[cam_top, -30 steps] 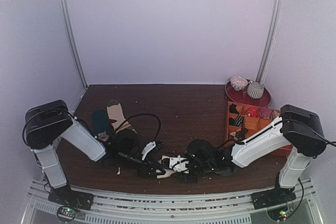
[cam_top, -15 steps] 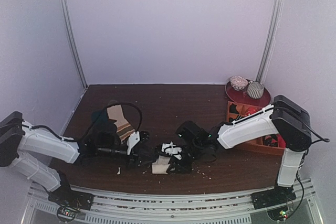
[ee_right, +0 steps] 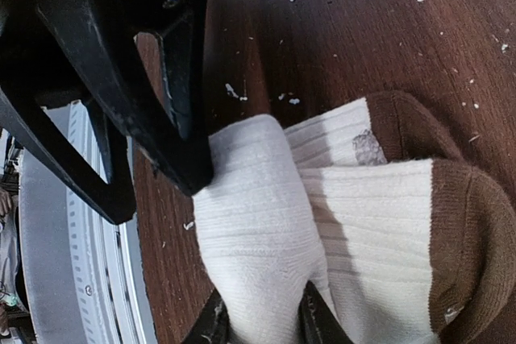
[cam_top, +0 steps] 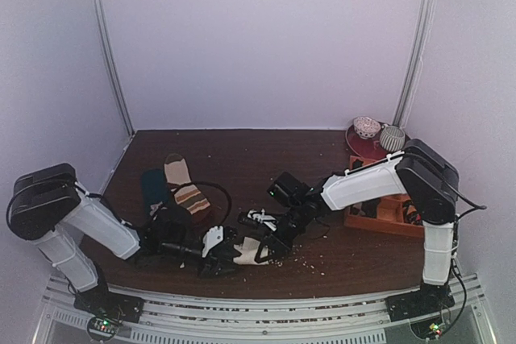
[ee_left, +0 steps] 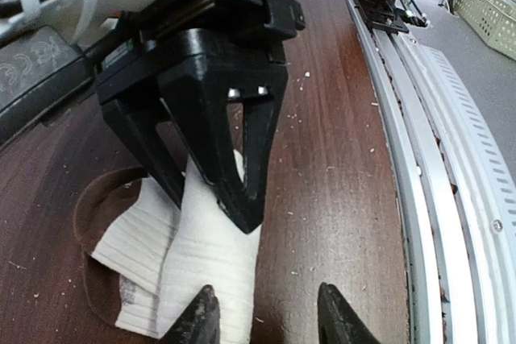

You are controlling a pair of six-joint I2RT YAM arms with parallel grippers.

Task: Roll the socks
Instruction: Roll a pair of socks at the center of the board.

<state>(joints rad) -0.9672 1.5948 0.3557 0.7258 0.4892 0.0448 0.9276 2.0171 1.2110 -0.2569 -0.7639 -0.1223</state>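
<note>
Right wrist: socks (ee_right: 339, 223) pinched between right hand (ee_right: 264, 321) fingers; left hand (ee_left: 266, 313) released, socks just beside.

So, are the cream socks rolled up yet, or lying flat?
Loosely folded over, not a finished roll: the socks lie bunched, brown ends showing, with the right gripper pinching the cream fabric.

Left jaws wider beside socks (cam_top: 247, 252)

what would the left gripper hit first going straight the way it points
Probably the folded cream-white ribbed socks with brown ends, just ahead of the left gripper; behind them the right gripper pinching the fabric. Depth unclear.
</note>
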